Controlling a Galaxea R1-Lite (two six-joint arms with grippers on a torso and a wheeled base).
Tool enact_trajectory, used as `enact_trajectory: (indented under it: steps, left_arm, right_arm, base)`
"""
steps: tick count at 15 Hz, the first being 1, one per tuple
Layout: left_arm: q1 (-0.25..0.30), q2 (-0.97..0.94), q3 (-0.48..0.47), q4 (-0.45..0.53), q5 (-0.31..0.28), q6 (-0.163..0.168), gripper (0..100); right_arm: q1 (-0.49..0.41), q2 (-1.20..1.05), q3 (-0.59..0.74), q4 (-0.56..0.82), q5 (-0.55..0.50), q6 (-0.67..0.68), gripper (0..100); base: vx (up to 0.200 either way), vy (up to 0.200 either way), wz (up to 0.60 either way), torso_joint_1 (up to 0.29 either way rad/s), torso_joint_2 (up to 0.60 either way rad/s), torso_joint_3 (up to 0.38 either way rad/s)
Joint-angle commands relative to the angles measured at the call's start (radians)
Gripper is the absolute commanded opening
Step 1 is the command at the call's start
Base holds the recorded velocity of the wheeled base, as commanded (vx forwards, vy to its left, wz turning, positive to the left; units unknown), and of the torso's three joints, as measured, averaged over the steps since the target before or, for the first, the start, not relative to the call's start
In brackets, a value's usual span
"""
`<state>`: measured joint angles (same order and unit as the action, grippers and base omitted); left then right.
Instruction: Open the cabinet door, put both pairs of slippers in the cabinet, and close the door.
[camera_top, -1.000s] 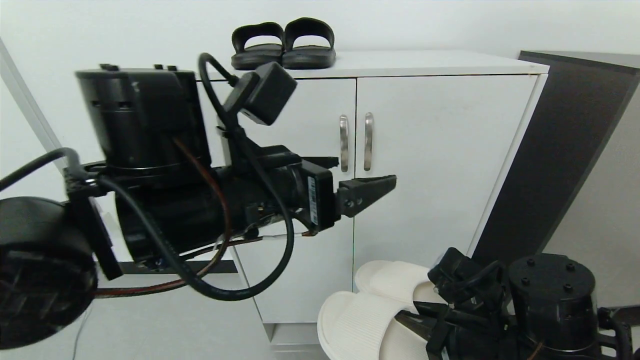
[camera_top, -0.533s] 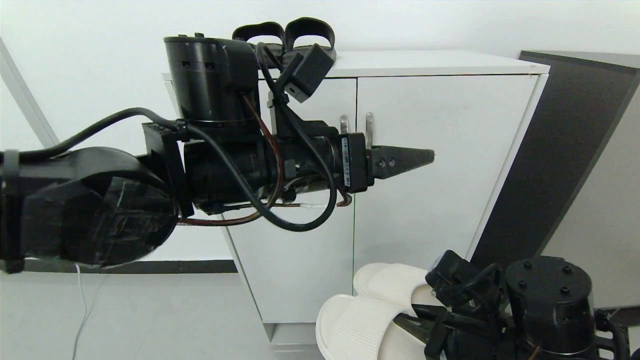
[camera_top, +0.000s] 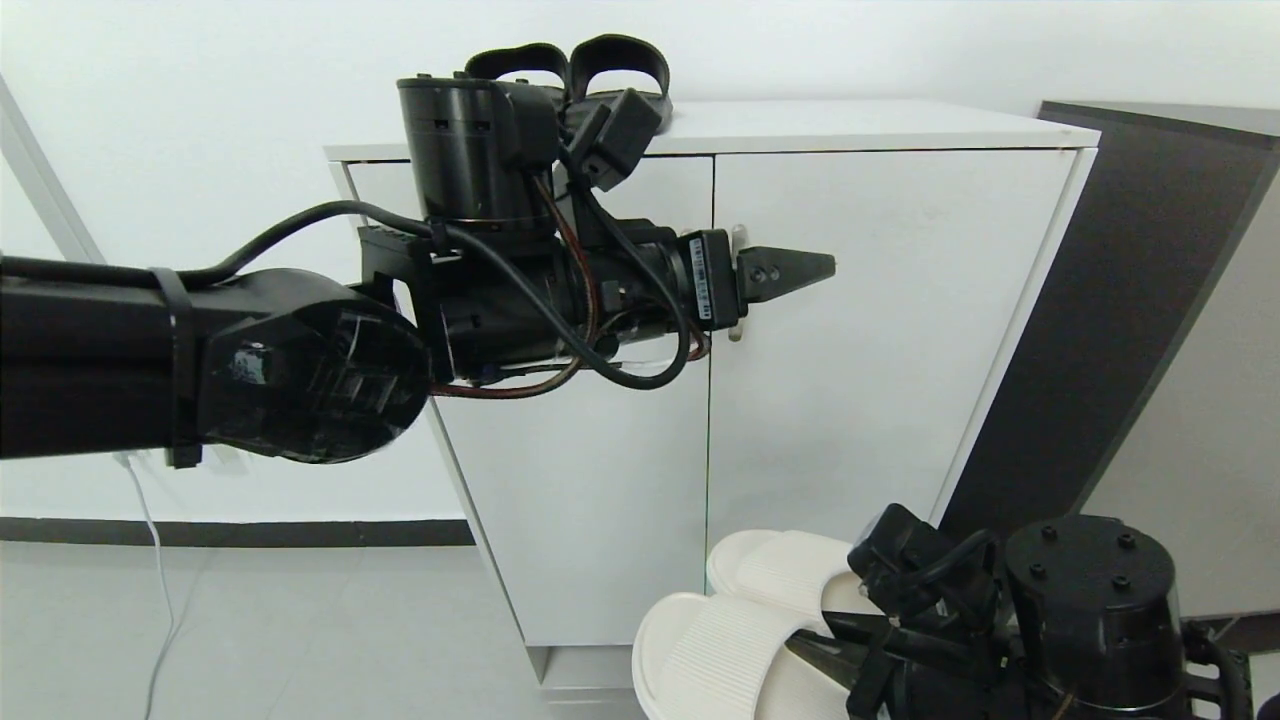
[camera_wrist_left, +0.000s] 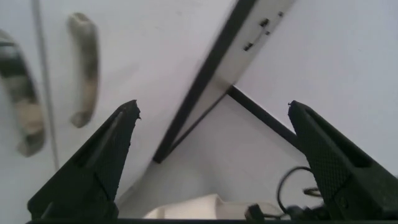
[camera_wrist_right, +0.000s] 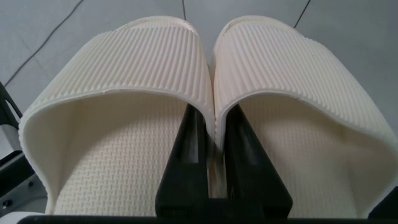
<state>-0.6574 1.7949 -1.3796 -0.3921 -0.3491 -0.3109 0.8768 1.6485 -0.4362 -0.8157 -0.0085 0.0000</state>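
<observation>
**A:** Plain white wall (camera_top: 200, 80) behind, pale floor (camera_top: 300, 640) below, and the white cabinet (camera_top: 900, 125) against that wall with both doors (camera_top: 580, 480) shut. Which step is this?

**B:** The first one, opening. The left end effector (camera_top: 822, 267) hangs at handle height, just in front of where the doors meet. Its fingers are spread wide with nothing between them. In the left wrist view the two handles (camera_wrist_left: 84, 68) lie just beyond the fingertips, not yet inside them.

**A:** What does the next move call for?

**B:** I'd judge it must line up on one handle, advance until the bar sits between the fingers, close, then pull along the door's swing. The handles are upright bars with a vertical long axis, so the fingers should straddle one from its sides.

**A:** And the slippers?

**B:** The black slippers (camera_top: 625, 60) sit side by side on the cabinet's top, toward its left end, partly behind the left arm (camera_top: 300, 350). Their long axes run front to back, and the toes seem to point toward the wall. The white slippers (camera_top: 720, 640) are held low in front of the right door (camera_top: 880, 350). The right end effector (camera_wrist_right: 214, 124) is pressed together on their two touching inner walls, one finger inside each. Their toes point away from the wrist, toward the cabinet's foot.
</observation>
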Motion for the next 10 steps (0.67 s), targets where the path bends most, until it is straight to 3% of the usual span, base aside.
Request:
enact_trajectory:
  steps: [1,6,10]
  left_arm:
    - [-0.001,0.006,-0.006,-0.001,0.03,0.003,100]
    - [0.001,0.026,-0.035,0.001,0.099,0.012,100]
    - [0.001,0.093,-0.079,0.002,0.139,0.044,100]
  right_arm:
    - [0.001,0.004,0.001,0.0,-0.001,0.0,0]
    - [0.001,0.02,0.002,0.0,-0.001,-0.002,0]
    - [0.001,0.022,-0.003,0.0,-0.001,-0.002,0]
  base:
    - [0.0,0.0,0.0,0.0,0.0,0.0]
    - [0.0,0.0,0.0,0.0,0.0,0.0]
    - [0.0,0.0,0.0,0.0,0.0,0.0]
